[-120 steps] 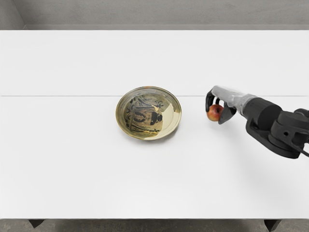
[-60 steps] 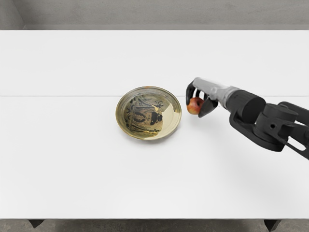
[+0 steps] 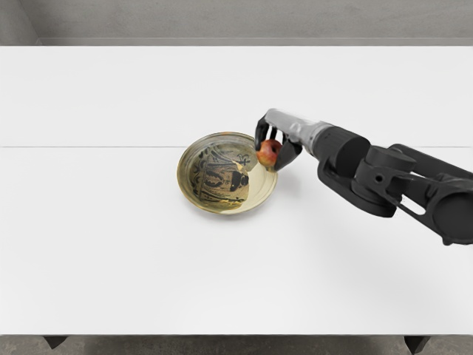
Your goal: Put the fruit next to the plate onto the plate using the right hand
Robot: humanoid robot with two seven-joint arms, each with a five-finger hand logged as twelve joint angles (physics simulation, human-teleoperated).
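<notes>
Since the earlier frames, the right hand (image 3: 272, 145) has carried the apple (image 3: 268, 152) leftward to the plate (image 3: 214, 198); fingers curl around the apple, held above the plate's right rim; transport step nearly complete; next: advance toward plate centre, lower, release.

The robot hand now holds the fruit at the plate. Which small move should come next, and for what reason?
Probably shift the fruit a little to the left, toward the middle of the plate, before lowering it. The right robot hand grasps the fruit just over the plate's right rim, so if released here it might land on the edge and roll off.
</notes>
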